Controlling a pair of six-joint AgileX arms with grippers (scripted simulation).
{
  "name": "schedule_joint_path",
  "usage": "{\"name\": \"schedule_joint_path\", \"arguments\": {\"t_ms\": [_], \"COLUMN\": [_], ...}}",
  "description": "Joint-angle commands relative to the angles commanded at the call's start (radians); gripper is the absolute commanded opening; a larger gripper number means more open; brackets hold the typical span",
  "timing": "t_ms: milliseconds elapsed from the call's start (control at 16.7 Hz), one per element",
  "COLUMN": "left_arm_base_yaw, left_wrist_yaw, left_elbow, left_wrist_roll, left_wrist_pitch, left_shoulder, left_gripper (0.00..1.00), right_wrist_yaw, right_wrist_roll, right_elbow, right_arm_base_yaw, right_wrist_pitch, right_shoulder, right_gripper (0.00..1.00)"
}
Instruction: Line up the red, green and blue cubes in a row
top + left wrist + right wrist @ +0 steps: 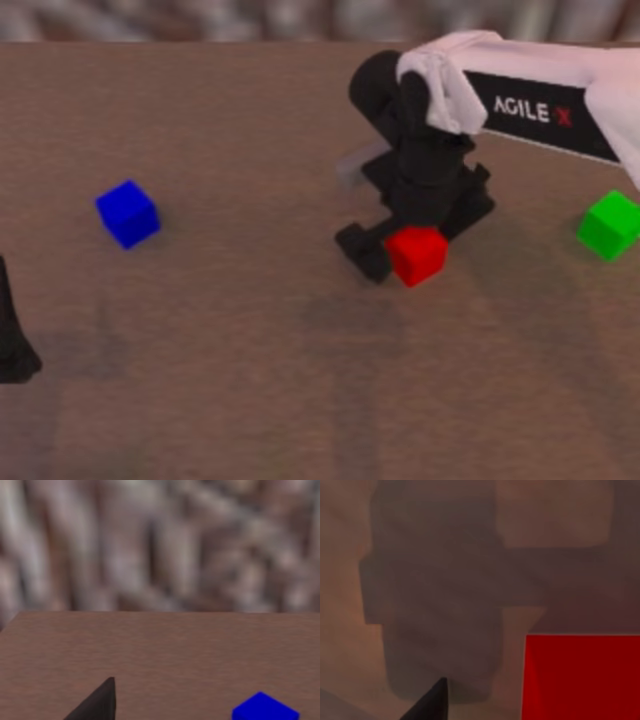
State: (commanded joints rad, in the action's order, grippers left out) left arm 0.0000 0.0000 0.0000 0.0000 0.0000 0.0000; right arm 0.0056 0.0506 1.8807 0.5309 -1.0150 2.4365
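The red cube (pixel 417 255) rests on the table near the middle. My right gripper (pixel 412 238) hangs over it, open, one dark finger (pixel 360 252) standing on the table to the cube's left. In the right wrist view that fingertip (pixel 436 700) is apart from the red cube (pixel 582 677), with bare table between them; the other finger is hidden. The blue cube (pixel 128 213) lies at the left and the green cube (pixel 609 224) at the far right. My left gripper (pixel 12 345) is parked at the left edge, open; the blue cube (pixel 265 709) shows beyond its fingertip (pixel 102 702).
The brown table (pixel 250 380) ends at its far edge (pixel 200 43) along the top of the view. The right arm's white link (pixel 540 95) reaches in from the upper right, above the far part of the table, beyond the red and green cubes.
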Motion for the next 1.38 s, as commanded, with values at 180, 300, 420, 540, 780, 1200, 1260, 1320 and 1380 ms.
{"name": "schedule_joint_path", "arguments": {"t_ms": [180,300,420,540,780,1200,1260,1320,1380], "left_arm_base_yaw": [0.0,0.0,0.0,0.0,0.0,0.0,0.0,0.0,0.0], "left_wrist_yaw": [0.0,0.0,0.0,0.0,0.0,0.0,0.0,0.0,0.0], "left_elbow": [0.0,0.0,0.0,0.0,0.0,0.0,0.0,0.0,0.0], "left_wrist_roll": [0.0,0.0,0.0,0.0,0.0,0.0,0.0,0.0,0.0], "left_wrist_pitch": [0.0,0.0,0.0,0.0,0.0,0.0,0.0,0.0,0.0], "left_shoulder": [0.0,0.0,0.0,0.0,0.0,0.0,0.0,0.0,0.0], "left_gripper": [1.0,1.0,1.0,1.0,1.0,1.0,1.0,1.0,1.0], "right_wrist_yaw": [0.0,0.0,0.0,0.0,0.0,-0.002,-0.002,-0.002,-0.002], "right_wrist_roll": [0.0,0.0,0.0,0.0,0.0,-0.001,-0.002,-0.002,-0.002], "right_elbow": [0.0,0.0,0.0,0.0,0.0,0.046,0.073,0.101,0.13], "right_arm_base_yaw": [0.0,0.0,0.0,0.0,0.0,0.0,0.0,0.001,0.003], "right_wrist_pitch": [0.0,0.0,0.0,0.0,0.0,-0.048,-0.083,-0.127,-0.172], "right_shoulder": [0.0,0.0,0.0,0.0,0.0,-0.035,-0.042,-0.049,-0.058], "right_gripper": [0.4,0.25,0.1,0.0,0.0,0.0,0.0,0.0,0.0]}}
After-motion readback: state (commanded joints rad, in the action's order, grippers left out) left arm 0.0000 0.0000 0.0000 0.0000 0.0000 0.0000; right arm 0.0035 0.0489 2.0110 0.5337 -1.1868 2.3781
